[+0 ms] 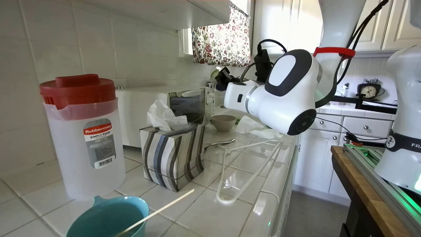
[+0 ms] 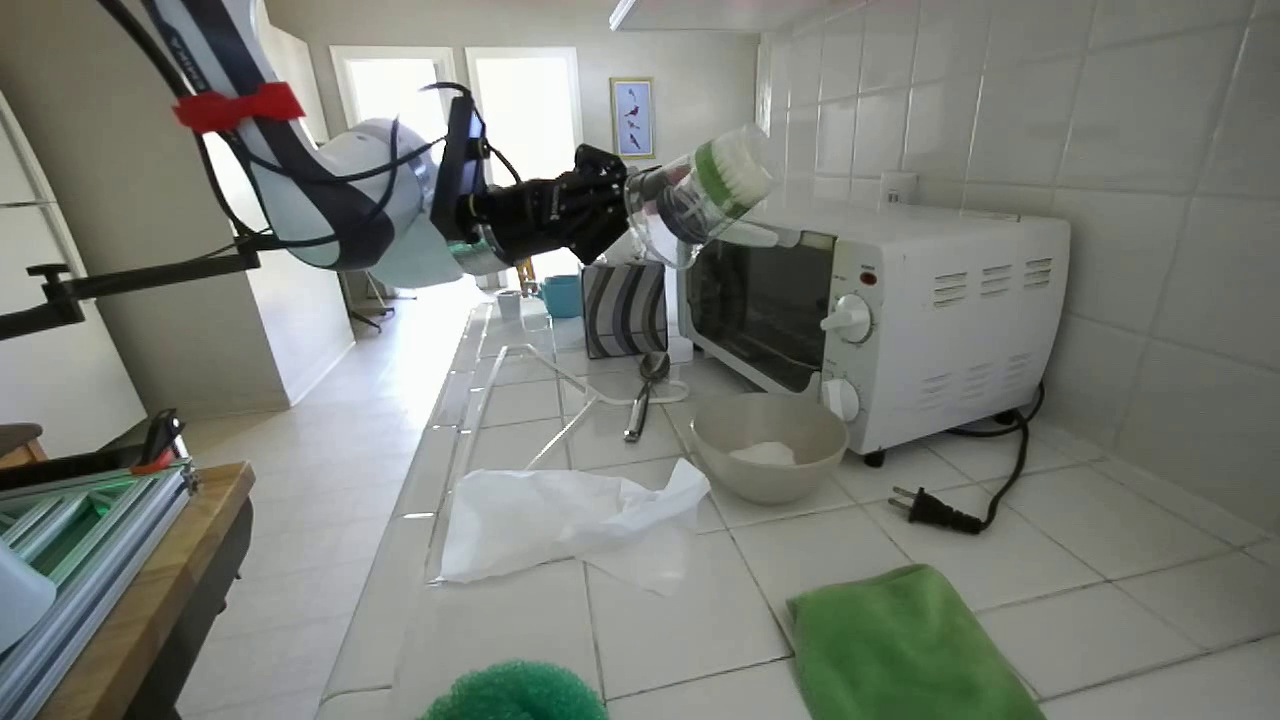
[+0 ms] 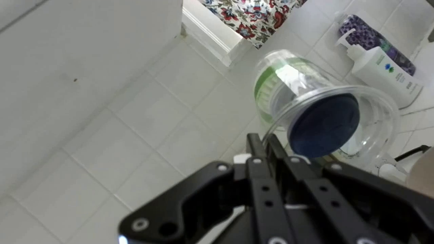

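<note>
Along a tiled wall (image 2: pixel 1130 150), a white-tiled countertop (image 2: pixel 690 630) is bearing a toaster oven (image 2: pixel 960 310) and a beige bowl (image 2: pixel 765 485). Above it, the gripper (image 3: pixel 262 139) is pinching the rim of a clear plastic cup (image 3: pixel 300 84), jaws nearly closed. The cup is leaning well over, mouth toward the gripper, a round dark-blue object (image 3: pixel 325 125) showing inside.

In an exterior view, looking lengthwise along the worktop (image 1: pixel 210 214) from close by the teal cup (image 1: pixel 115 207), facing the far cabinets (image 1: pixel 314 158). In an exterior view, looking back along it from the opposite end, near the green cloth (image 2: pixel 900 640), facing the framed picture (image 2: pixel 632 118). In both exterior views, sharing the striped tissue box (image 1: pixel 171 154), toaster oven (image 1: pixel 133 108) and bowl (image 1: pixel 223 122). In the wrist view, looking tilted, close over the gripper (image 3: pixel 263 138), past the clear cup (image 3: pixel 301 76), toward the tiled wall (image 3: pixel 149 128); sharing with an exterior view the floral curtain (image 1: pixel 220 42).
</note>
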### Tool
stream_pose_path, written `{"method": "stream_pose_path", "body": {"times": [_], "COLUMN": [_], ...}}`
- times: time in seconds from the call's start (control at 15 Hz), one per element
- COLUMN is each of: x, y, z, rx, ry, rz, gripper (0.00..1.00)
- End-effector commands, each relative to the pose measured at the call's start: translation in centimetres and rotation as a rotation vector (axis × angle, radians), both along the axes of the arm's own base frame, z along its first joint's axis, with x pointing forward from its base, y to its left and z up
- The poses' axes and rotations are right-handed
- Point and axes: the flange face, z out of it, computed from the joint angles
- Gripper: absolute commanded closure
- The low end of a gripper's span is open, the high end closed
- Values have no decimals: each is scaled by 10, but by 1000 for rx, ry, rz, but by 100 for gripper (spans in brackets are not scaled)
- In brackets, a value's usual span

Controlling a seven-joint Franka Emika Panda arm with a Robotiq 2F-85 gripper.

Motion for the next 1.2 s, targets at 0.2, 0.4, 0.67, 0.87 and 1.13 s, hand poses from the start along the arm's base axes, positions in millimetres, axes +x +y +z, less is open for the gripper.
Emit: {"method": "stream_pose_path", "body": {"times": [0.2,0.4,0.67,0.87,1.13], "x": [4,4,4,3,2], "y": [-6,-5,-7,-8,-4], "z": [5,0,-10,-17,-23], "rx": [-95,-133,-140,-152,-176], "ry": [-84,-104,-85,-78,-97], "rz": [24,45,38,44,96], "gripper": [98,98,98,98,98]}}
